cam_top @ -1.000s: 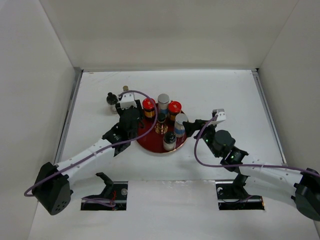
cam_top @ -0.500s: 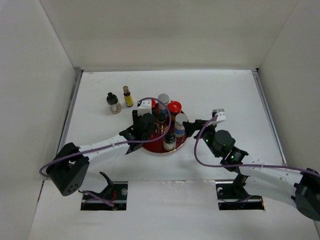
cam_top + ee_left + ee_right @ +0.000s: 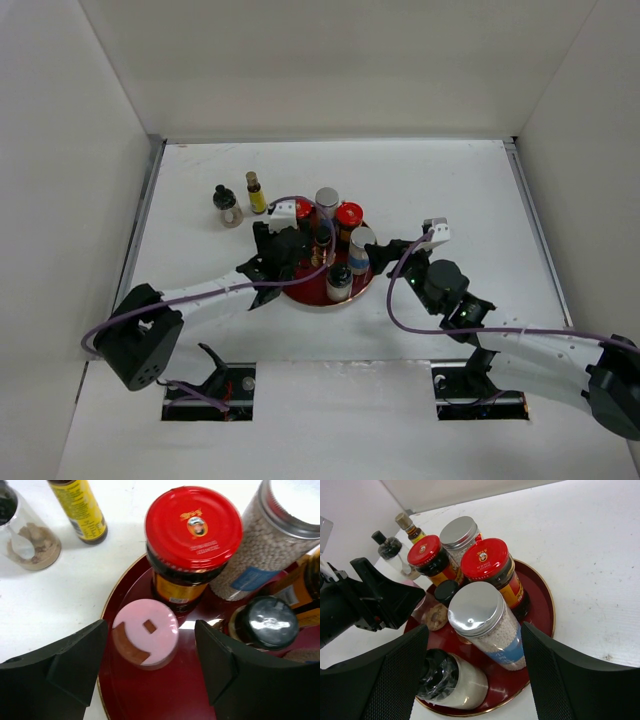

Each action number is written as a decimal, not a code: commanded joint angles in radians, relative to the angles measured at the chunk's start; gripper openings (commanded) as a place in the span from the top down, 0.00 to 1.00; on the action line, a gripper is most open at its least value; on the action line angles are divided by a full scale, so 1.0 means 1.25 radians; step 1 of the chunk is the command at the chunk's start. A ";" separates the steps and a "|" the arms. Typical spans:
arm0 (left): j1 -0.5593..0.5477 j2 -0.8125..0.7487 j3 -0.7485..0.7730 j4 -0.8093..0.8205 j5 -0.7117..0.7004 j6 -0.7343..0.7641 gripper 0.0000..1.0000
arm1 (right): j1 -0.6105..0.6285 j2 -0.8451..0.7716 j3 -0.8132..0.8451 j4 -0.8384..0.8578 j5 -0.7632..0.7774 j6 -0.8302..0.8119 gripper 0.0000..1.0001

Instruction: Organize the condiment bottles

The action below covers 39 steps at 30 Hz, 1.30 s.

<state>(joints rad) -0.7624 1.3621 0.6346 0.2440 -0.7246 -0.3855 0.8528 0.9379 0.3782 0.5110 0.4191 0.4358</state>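
In the top view, the black-capped glass jar (image 3: 227, 207) and the slim yellow bottle (image 3: 257, 193) stand side by side on the white table (image 3: 450, 180). They are at about 10 o'clock from the round dark-red tray (image 3: 312, 290) and apart from it.

The left gripper (image 3: 275, 248) is over the 9 o'clock part of the tray. In the left wrist view its jaws are open and hold nothing. The pink-capped jar (image 3: 145, 632) stands upright on the tray between the two fingers (image 3: 75, 665), with a narrow gap at the left finger and a wider gap at the right one. At 12 o'clock from this jar stands one red-capped jar (image 3: 192, 525). At 2 o'clock is the far silver-capped shaker (image 3: 280, 535), and at 3 o'clock a small black-capped bottle (image 3: 263, 621).

Further right on the tray, the second red-capped jar (image 3: 349, 218) is at 1 o'clock. The near silver-capped shaker (image 3: 361, 245) is at 3 o'clock, and the black-capped white jar (image 3: 339, 283) is at 6 o'clock.

The right gripper (image 3: 382, 250) is at the 3 o'clock edge of the tray and points toward 9 o'clock. Its jaws are wide open and grip nothing. In the right wrist view the near silver-capped shaker appears upright between the fingers (image 3: 570, 680), with free space on both sides.
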 commanded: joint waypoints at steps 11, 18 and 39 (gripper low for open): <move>0.110 -0.190 0.024 0.053 -0.065 0.011 0.44 | 0.012 -0.015 0.016 0.048 0.002 -0.009 0.21; 0.273 -0.016 0.119 0.045 -0.028 -0.039 0.47 | 0.019 -0.025 0.014 0.044 0.005 -0.010 0.21; 0.439 0.188 0.270 -0.004 0.119 -0.019 0.21 | 0.025 -0.004 0.018 0.050 -0.008 -0.008 0.19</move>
<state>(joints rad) -0.2279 1.5894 0.9157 0.2321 -0.6250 -0.4084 0.8726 0.9298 0.3782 0.5102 0.4183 0.4335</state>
